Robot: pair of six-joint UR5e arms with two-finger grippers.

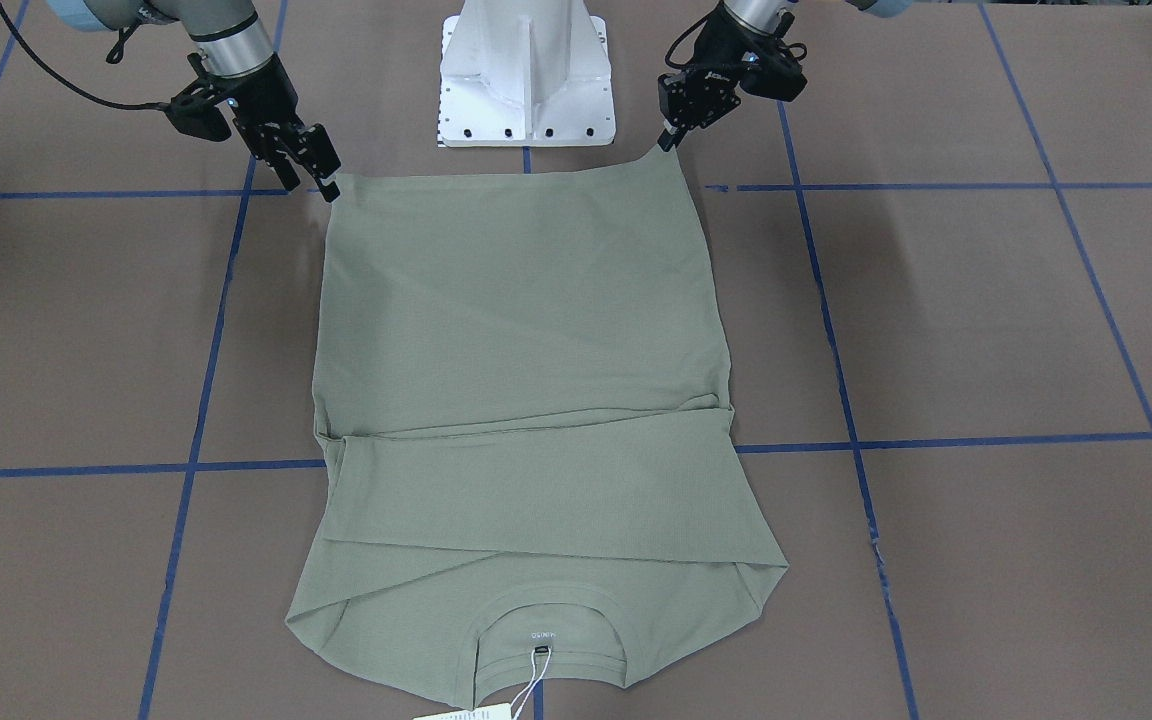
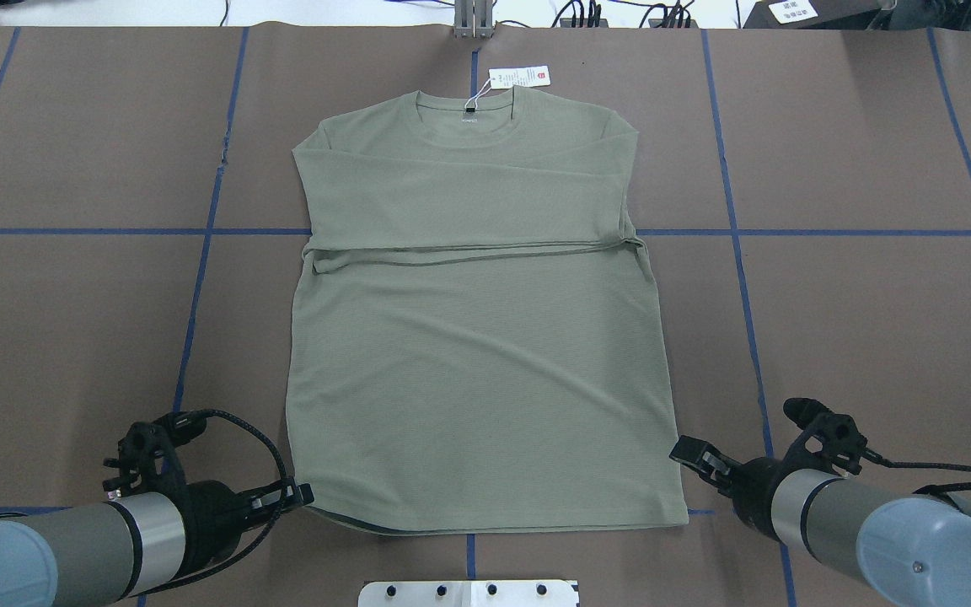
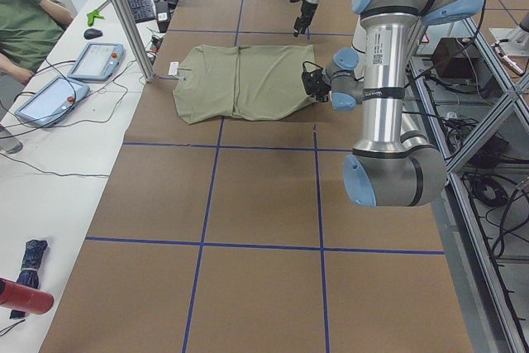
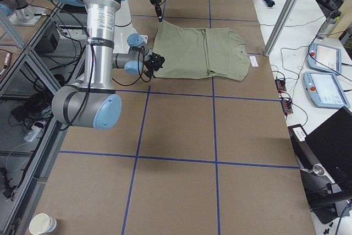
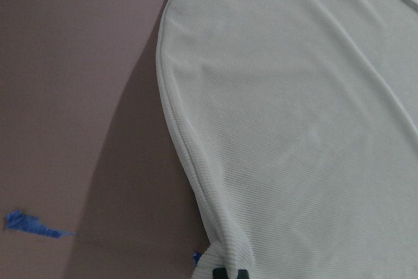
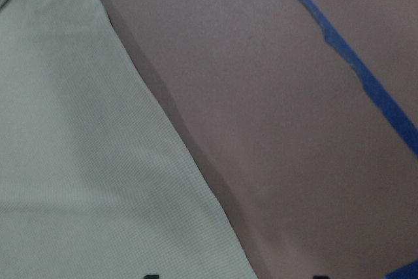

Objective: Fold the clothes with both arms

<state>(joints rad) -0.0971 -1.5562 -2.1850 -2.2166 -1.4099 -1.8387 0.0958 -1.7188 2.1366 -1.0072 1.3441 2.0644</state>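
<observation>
Green shirt (image 2: 477, 354) lies flat mid-tabletop (image 2: 873, 295), neck far. The front view shows the left claw (image 2: 304, 495) pinching the near hem corner. The right wrist view shows the right claw (image 2: 679, 448) spread wide at the shirt's right edge.

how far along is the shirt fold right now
Done: both sleeves lie folded across the chest of the shirt. In hand: left gripper pinches one hem corner; right gripper straddles the other, apparently open. Remaining: folding the hem up toward the collar.
</observation>
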